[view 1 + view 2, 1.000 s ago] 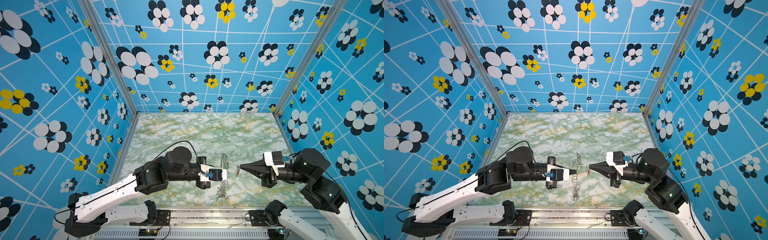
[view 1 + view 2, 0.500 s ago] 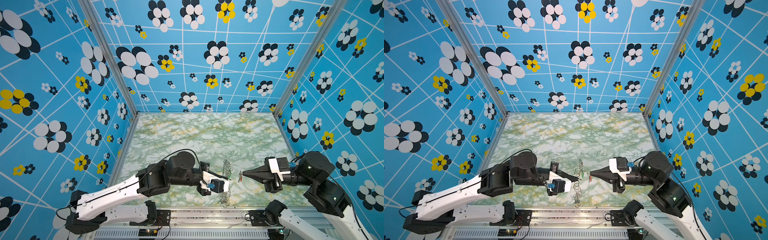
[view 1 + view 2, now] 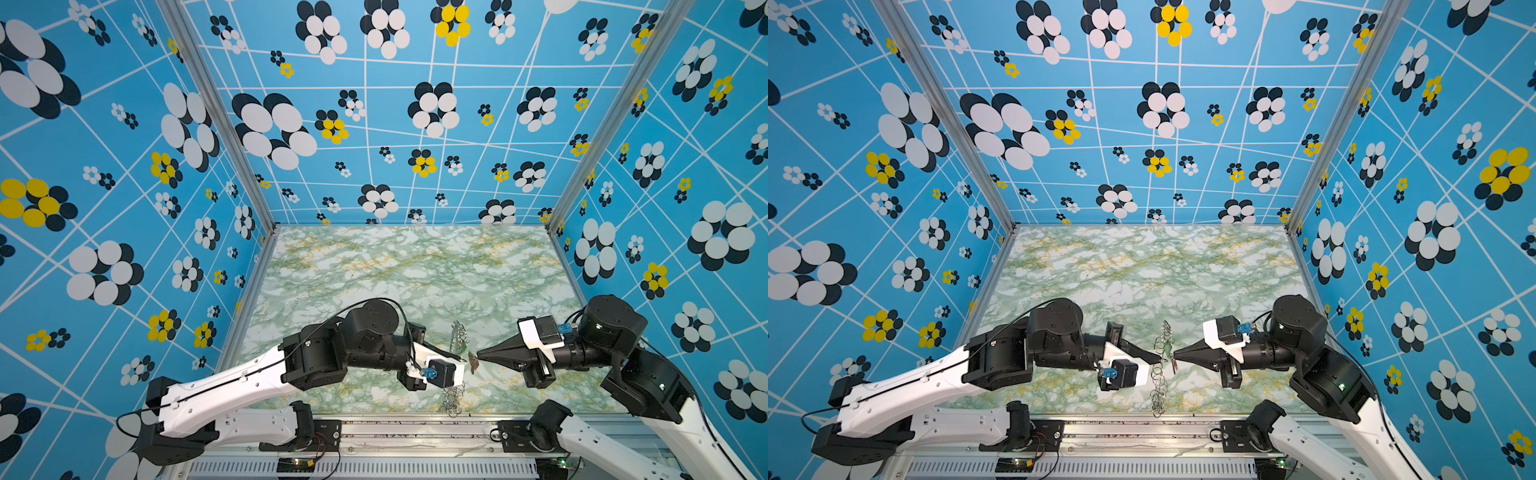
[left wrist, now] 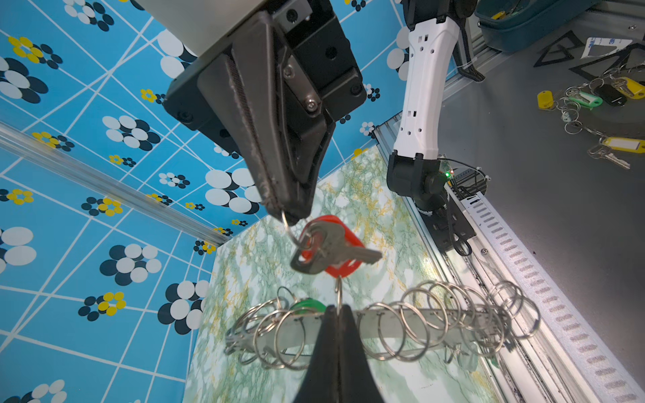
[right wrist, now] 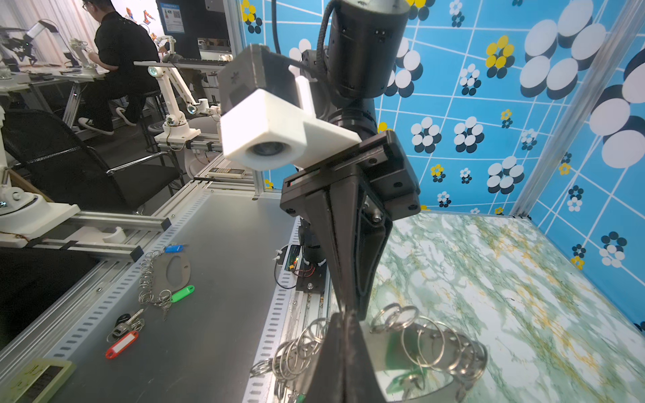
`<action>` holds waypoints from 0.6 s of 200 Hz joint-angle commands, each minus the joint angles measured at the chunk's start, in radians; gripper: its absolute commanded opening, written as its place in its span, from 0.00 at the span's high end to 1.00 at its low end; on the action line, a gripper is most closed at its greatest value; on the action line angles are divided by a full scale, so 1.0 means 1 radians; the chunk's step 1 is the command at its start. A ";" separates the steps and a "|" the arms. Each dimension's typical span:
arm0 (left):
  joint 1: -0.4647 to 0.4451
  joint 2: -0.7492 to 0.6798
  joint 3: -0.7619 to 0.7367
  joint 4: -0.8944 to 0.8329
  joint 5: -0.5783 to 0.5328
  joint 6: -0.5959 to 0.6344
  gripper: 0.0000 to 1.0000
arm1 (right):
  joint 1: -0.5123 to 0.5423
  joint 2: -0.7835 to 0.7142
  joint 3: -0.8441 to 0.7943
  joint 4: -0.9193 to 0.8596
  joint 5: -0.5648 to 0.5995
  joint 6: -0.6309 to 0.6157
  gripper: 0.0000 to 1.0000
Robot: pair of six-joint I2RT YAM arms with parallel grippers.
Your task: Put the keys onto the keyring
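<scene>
The keyring point(image 4: 387, 326) is a grey plate with several wire rings point(image 3: 454, 397), seen edge-on in both top views. My left gripper point(image 4: 338, 307) is shut on one thin ring at the plate's edge. Just beyond it hangs a silver key point(image 4: 340, 253) with a red tag point(image 4: 343, 232). My right gripper point(image 4: 287, 217) is shut on that key's small wire ring. In both top views the two tips nearly meet, the left gripper point(image 3: 460, 358) facing the right gripper point(image 3: 478, 355) with the key point(image 3: 473, 361) between. A green tag point(image 4: 309, 305) shows behind the plate.
The marble table point(image 3: 415, 270) is boxed in by blue flowered walls, with an aluminium rail point(image 3: 1142, 432) along its near edge. On the grey bench outside lie spare keys with yellow tags point(image 4: 624, 144) and another ring plate point(image 5: 176, 270). A person point(image 5: 118, 52) sits beyond.
Both grippers, the key and the keyring have shifted toward the table's near edge, and the left wrist has turned. Both have stayed shut.
</scene>
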 commanded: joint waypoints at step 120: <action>-0.021 0.027 0.091 -0.061 -0.079 0.048 1.00 | 0.059 0.064 0.067 -0.146 0.135 -0.053 1.00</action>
